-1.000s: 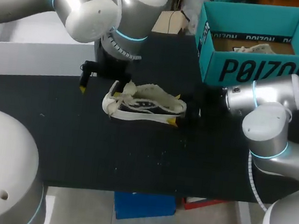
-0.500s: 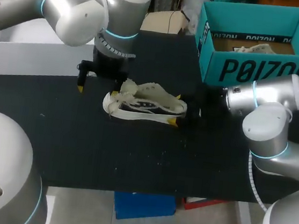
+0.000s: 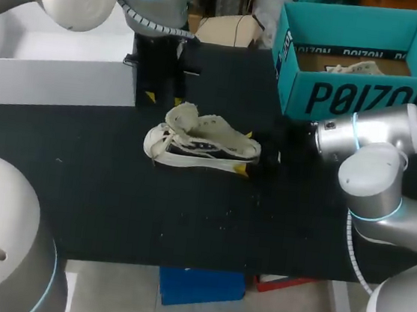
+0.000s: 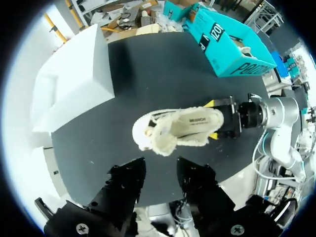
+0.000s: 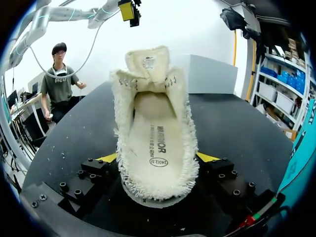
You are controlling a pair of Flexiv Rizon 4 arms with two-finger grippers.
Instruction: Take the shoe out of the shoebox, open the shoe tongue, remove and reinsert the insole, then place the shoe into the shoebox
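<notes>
the shoe (image 3: pixel 202 144) sits on its sole in the middle of the black table (image 3: pixel 186 221), out of its box. its heel points to the robot's right side and its toe to the left.

the right gripper (image 5: pixel 157 165) is pinching the shoe at the heel, with 1 yellow tip on each side. this hold likely keeps the shoe from sliding while the other arm works on it. from the right wrist view you can look right down into the shoe. the tongue (image 5: pixel 146 61) is pulled up and back, so the mouth is wide open. the insole (image 5: pixel 153 143) lies flat inside and looks like it is in place, though whether it is pushed all the way down is hard to tell.

a bit farther back, the left gripper (image 3: pixel 164 94) hangs above the table just behind the shoe's toe end. its 2 fingers are spread apart and hold nothing.

farther still, the blue-green shoebox (image 3: pixel 351 97) stands open at the back right, well apart from the shoe. something pale lies in it, too small to tell what. the open top faces up, so the shoe can go in from above. that looks like the step left to do. a white box (image 3: pixel 51 78) stands at the back left.
</notes>
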